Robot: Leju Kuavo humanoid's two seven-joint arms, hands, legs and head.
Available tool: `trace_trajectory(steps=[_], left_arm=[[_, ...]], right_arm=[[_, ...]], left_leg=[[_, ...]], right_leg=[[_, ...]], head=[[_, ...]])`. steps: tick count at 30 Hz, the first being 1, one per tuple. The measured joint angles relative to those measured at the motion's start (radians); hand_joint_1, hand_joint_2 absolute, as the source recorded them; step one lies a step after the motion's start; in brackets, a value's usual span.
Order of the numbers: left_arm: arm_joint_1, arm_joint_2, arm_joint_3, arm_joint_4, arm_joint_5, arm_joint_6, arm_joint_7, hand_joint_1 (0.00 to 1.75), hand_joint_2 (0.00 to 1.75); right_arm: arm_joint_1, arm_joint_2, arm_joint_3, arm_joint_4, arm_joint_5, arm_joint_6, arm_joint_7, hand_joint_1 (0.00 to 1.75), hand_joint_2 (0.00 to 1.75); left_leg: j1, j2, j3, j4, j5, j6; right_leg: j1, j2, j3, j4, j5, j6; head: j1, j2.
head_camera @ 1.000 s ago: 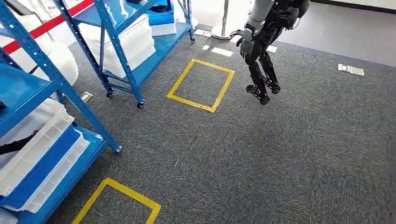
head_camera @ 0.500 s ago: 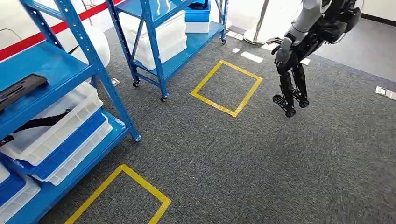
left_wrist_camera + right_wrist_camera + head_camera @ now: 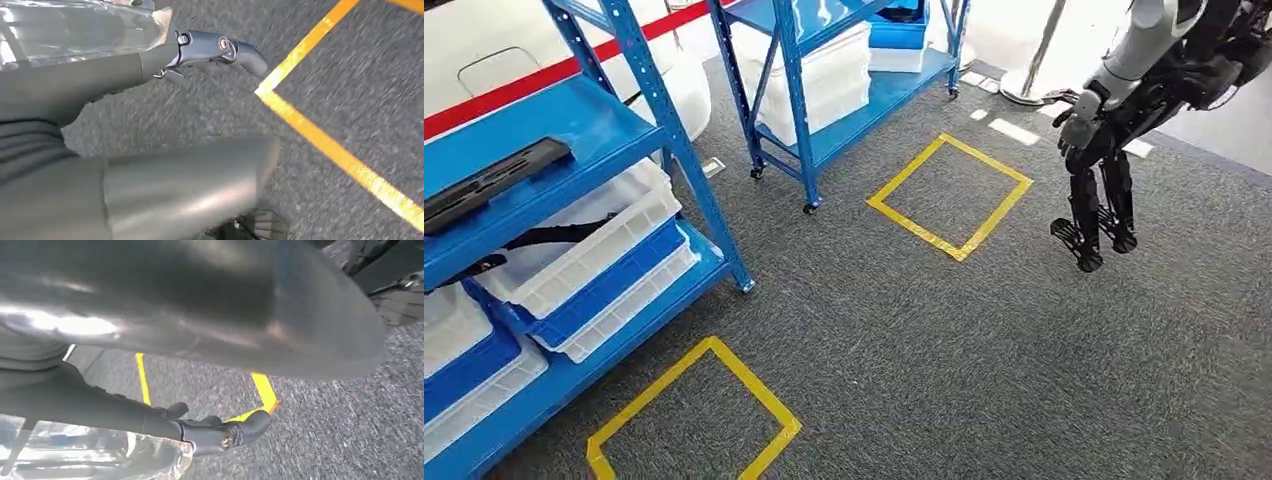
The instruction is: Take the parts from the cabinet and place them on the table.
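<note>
A blue cabinet rack [image 3: 686, 160] stands at the left in the head view. A long flat black part [image 3: 494, 180] lies on its middle shelf. Below it, a white bin [image 3: 599, 235] holds a black strap-like piece [image 3: 554, 237], stacked on a blue bin [image 3: 604, 290]. My left hand [image 3: 100, 75] hangs over the carpet, its dark fingers [image 3: 220, 47] stretched out and apart from the thick thumb [image 3: 190, 185], nothing between them. My right hand [image 3: 125, 415] hangs likewise, fingers [image 3: 225, 437] extended. Clear plastic [image 3: 75, 30] [image 3: 100, 450] shows behind each hand's fingers.
A second blue rack [image 3: 794, 110] with white bins stands further back. Another humanoid robot [image 3: 1104, 150] stands at the right. Yellow tape squares [image 3: 949, 190] [image 3: 694, 420] mark the grey carpet. A stanchion base [image 3: 1029, 85] is at the back.
The camera has turned: the whole picture shifted right, and the near rack with its black part has come further into view. My hands' earlier pose is not shown.
</note>
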Motion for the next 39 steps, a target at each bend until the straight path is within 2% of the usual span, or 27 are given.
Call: trace_trajectory(steps=[2, 3, 5, 6, 7, 10, 11, 13, 14, 16, 17, 18, 20, 21, 22, 23, 26, 27, 28, 31, 32, 34, 35, 36, 37, 38, 39], left_arm=[[0.003, -0.002, 0.0, 0.0, -0.002, -0.006, 0.0, 0.0, 1.75], [0.005, -0.002, 0.0, 0.0, -0.005, -0.007, 0.001, 0.0, 1.75], [0.006, -0.002, -0.002, 0.0, -0.011, -0.013, 0.001, 0.0, 1.75], [0.003, -0.001, -0.002, 0.0, -0.012, -0.014, 0.0, 0.0, 1.75], [-0.002, 0.003, -0.002, 0.0, -0.013, -0.015, 0.001, 0.0, 1.75], [-0.005, 0.003, -0.003, 0.0, -0.015, -0.018, 0.001, 0.0, 1.75], [-0.005, 0.003, -0.003, 0.0, -0.014, -0.018, 0.003, 0.0, 1.75], [-0.004, 0.002, -0.003, 0.0, -0.011, -0.018, 0.005, 0.0, 1.75], [-0.009, 0.002, -0.003, 0.0, -0.01, -0.022, 0.005, 0.0, 1.75], [-0.009, -0.001, -0.003, 0.0, -0.01, -0.024, 0.006, 0.0, 1.75], [-0.008, -0.001, -0.003, 0.0, -0.01, -0.026, 0.007, 0.0, 1.75], [-0.005, -0.002, -0.003, 0.0, -0.009, -0.027, 0.008, 0.0, 1.75], [-0.004, -0.002, -0.002, 0.0, -0.009, -0.029, 0.01, 0.0, 1.75], [-0.005, -0.002, -0.003, 0.0, -0.01, -0.031, 0.01, 0.0, 1.75], [-0.005, -0.001, -0.003, 0.0, -0.011, -0.032, 0.011, 0.0, 1.75], [-0.005, 0.0, -0.003, 0.0, -0.012, -0.033, 0.013, 0.0, 1.75], [-0.002, 0.001, -0.003, 0.0, -0.014, -0.036, 0.013, 0.0, 1.75], [-0.001, 0.001, -0.003, 0.0, -0.014, -0.037, 0.013, 0.0, 1.75], [-0.002, 0.001, -0.003, 0.0, -0.014, -0.038, 0.013, 0.0, 1.75], [-0.006, 0.0, -0.003, 0.0, -0.016, -0.04, 0.013, 0.0, 1.75], [-0.005, -0.001, -0.003, 0.0, -0.017, -0.043, 0.013, 0.0, 1.75], [-0.002, -0.001, -0.003, 0.0, -0.016, -0.046, 0.012, 0.0, 1.75], [-0.002, 0.0, -0.003, 0.0, -0.016, -0.046, 0.011, 0.0, 1.75], [-0.003, 0.0, -0.003, 0.0, -0.016, -0.046, 0.01, 0.0, 1.75], [-0.005, 0.0, -0.003, 0.0, -0.016, -0.046, 0.01, 0.0, 1.75], [-0.01, 0.001, -0.003, 0.0, -0.016, -0.046, 0.01, 0.0, 1.75], [-0.01, 0.0, -0.003, 0.0, -0.016, -0.046, 0.008, 0.0, 1.75]], right_arm=[[0.001, -0.003, 0.0, 0.0, -0.001, 0.0, 0.0, 0.0, 0.0], [-0.001, -0.004, 0.0, 0.0, -0.004, 0.002, 0.0, 0.0, 0.0], [-0.004, -0.004, 0.0, 0.0, -0.011, 0.002, -0.002, 0.0, 0.0], [-0.005, -0.003, 0.0, 0.0, -0.013, 0.002, -0.003, 0.0, 0.0], [-0.006, 0.0, 0.0, 0.0, -0.015, 0.002, -0.004, 0.0, 0.0], [-0.009, -0.001, 0.0, 0.0, -0.015, 0.002, -0.005, 0.0, 0.0], [-0.011, 0.001, 0.0, 0.0, -0.015, 0.002, -0.005, 0.0, 0.0], [-0.008, -0.001, -0.001, 0.0, -0.015, 0.001, -0.006, 0.0, 0.0], [-0.006, -0.001, -0.001, 0.0, -0.015, 0.001, -0.006, 0.0, 0.0], [-0.003, -0.004, -0.001, 0.0, -0.013, 0.001, -0.005, 0.0, 0.0], [-0.001, -0.005, -0.001, 0.0, -0.011, 0.001, -0.005, 0.0, 0.0], [0.0, -0.006, -0.001, 0.0, -0.01, 0.001, -0.005, 0.0, 0.0], [0.0, -0.009, -0.001, 0.0, -0.01, 0.001, -0.004, 0.0, 0.0], [-0.001, -0.01, -0.001, 0.0, -0.01, 0.0, -0.004, 0.0, 0.0], [-0.001, -0.008, -0.001, 0.0, -0.009, 0.0, -0.003, 0.0, 0.0], [-0.002, -0.007, -0.001, 0.0, -0.006, 0.001, -0.003, 0.0, 0.0], [-0.006, -0.007, -0.001, 0.0, 0.0, 0.003, -0.002, 0.0, 0.0], [-0.007, -0.006, -0.001, 0.0, 0.002, 0.003, -0.002, 0.0, 0.0], [-0.007, -0.006, -0.001, 0.0, 0.004, 0.003, -0.002, 0.0, 0.0], [0.0, -0.008, -0.001, 0.0, 0.006, 0.004, -0.002, 0.0, 0.0], [0.001, -0.009, -0.001, 0.0, 0.006, 0.004, -0.002, 0.0, 0.0], [-0.002, -0.009, -0.001, 0.0, 0.006, 0.007, -0.003, 0.0, 0.0], [-0.002, -0.009, -0.001, 0.0, 0.006, 0.007, -0.003, 0.0, 0.0], [-0.004, -0.008, -0.001, 0.0, 0.006, 0.007, -0.003, 0.0, 0.0], [-0.004, -0.008, -0.001, 0.0, 0.006, 0.007, -0.003, 0.0, 0.0], [-0.003, -0.008, -0.001, 0.0, 0.006, 0.008, -0.004, 0.0, 0.0], [-0.004, -0.008, -0.001, 0.0, 0.006, 0.008, -0.004, 0.0, 0.0]], left_leg=[[0.0, 0.003, -0.035, 0.065, -0.007, 0.005], [-0.002, 0.003, -0.018, 0.031, 0.02, 0.011], [-0.011, 0.02, 0.077, -0.136, 0.102, 0.03], [-0.025, 0.076, 0.128, -0.219, 0.125, 0.049], [-0.032, 0.103, 0.132, -0.233, 0.109, 0.054], [-0.04, 0.069, 0.127, -0.24, 0.111, 0.058], [-0.036, 0.05, 0.139, -0.261, 0.121, 0.066], [-0.021, 0.029, 0.155, -0.284, 0.142, 0.072], [-0.02, 0.014, 0.152, -0.284, 0.145, 0.073], [-0.019, -0.016, 0.15, -0.284, 0.145, 0.072], [-0.018, -0.03, 0.15, -0.283, 0.145, 0.071], [-0.016, -0.046, 0.152, -0.282, 0.144, 0.069], [-0.009, -0.073, 0.156, -0.278, 0.141, 0.058], [-0.006, -0.087, 0.154, -0.269, 0.136, 0.049], [-0.012, -0.096, 0.149, -0.261, 0.13, 0.039], [-0.013, -0.102, 0.147, -0.257, 0.125, 0.031], [-0.006, -0.118, 0.14, -0.259, 0.13, 0.021], [-0.004, -0.09, 0.138, -0.249, 0.122, 0.018], [-0.007, -0.032, 0.118, -0.207, 0.093, 0.013], [-0.002, 0.001, -0.006, 0.027, -0.017, 0.002], [-0.001, 0.003, -0.034, 0.075, -0.025, 0.001], [-0.001, 0.004, -0.016, 0.023, 0.029, 0.005], [-0.002, 0.011, 0.026, -0.058, 0.075, 0.01], [-0.005, 0.039, 0.086, -0.169, 0.122, 0.019], [-0.012, 0.09, 0.122, -0.234, 0.133, 0.029], [-0.019, 0.084, 0.123, -0.242, 0.124, 0.027], [-0.021, 0.071, 0.119, -0.242, 0.122, 0.031]], right_leg=[[0.007, -0.027, -0.002, 0.0, -0.002, -0.003], [0.01, -0.037, -0.001, 0.0, -0.004, -0.005], [0.015, -0.059, 0.007, 0.0, -0.007, -0.009], [0.015, -0.067, 0.011, -0.001, -0.008, -0.01], [0.023, -0.077, 0.012, 0.0, -0.013, -0.004], [0.015, -0.109, 0.019, -0.007, -0.016, 0.005], [0.024, -0.12, 0.031, -0.014, -0.016, 0.012], [0.019, -0.02, 0.003, 0.051, -0.051, 0.01], [0.015, 0.005, -0.033, 0.126, -0.084, 0.007], [0.006, 0.017, -0.11, 0.272, -0.136, 0.01], [0.003, 0.017, -0.13, 0.304, -0.137, 0.02], [-0.001, 0.017, -0.122, 0.274, -0.112, 0.035], [-0.011, 0.025, -0.053, 0.115, -0.034, 0.065], [-0.02, 0.053, -0.004, 0.007, 0.008, 0.078], [-0.015, 0.079, -0.005, -0.002, 0.006, 0.071], [-0.011, 0.067, -0.006, -0.008, 0.008, 0.05], [-0.013, 0.047, 0.003, -0.009, 0.013, 0.025], [-0.015, 0.038, 0.003, -0.011, 0.015, 0.021], [-0.013, 0.031, 0.004, -0.011, 0.012, 0.012], [-0.007, -0.008, 0.003, -0.011, 0.007, 0.003], [-0.006, -0.019, 0.002, -0.011, 0.005, 0.001], [-0.004, -0.04, 0.006, -0.011, 0.002, -0.001], [-0.004, -0.05, 0.011, -0.011, -0.001, 0.0], [-0.003, -0.06, 0.017, -0.011, -0.005, 0.003], [-0.001, -0.067, 0.021, -0.012, -0.008, 0.006], [0.011, -0.075, 0.021, -0.009, -0.015, 0.015], [0.008, -0.086, 0.022, -0.011, -0.017, 0.019]], head=[[0.0, 0.0], [0.0, 0.0], [-0.001, 0.0], [0.0, 0.0], [0.003, 0.0], [0.0, 0.0], [-0.002, 0.0], [0.001, 0.0], [0.008, 0.0], [0.009, 0.0], [0.01, 0.0], [0.008, 0.0], [0.009, 0.0], [0.01, 0.0], [0.014, 0.0], [0.018, 0.0], [0.011, 0.0], [0.01, 0.0], [0.001, 0.0], [-0.001, 0.0], [-0.002, 0.0], [-0.002, 0.0], [-0.002, 0.0], [-0.002, 0.0], [-0.002, 0.0], [0.0, 0.0], [0.002, 0.0]])
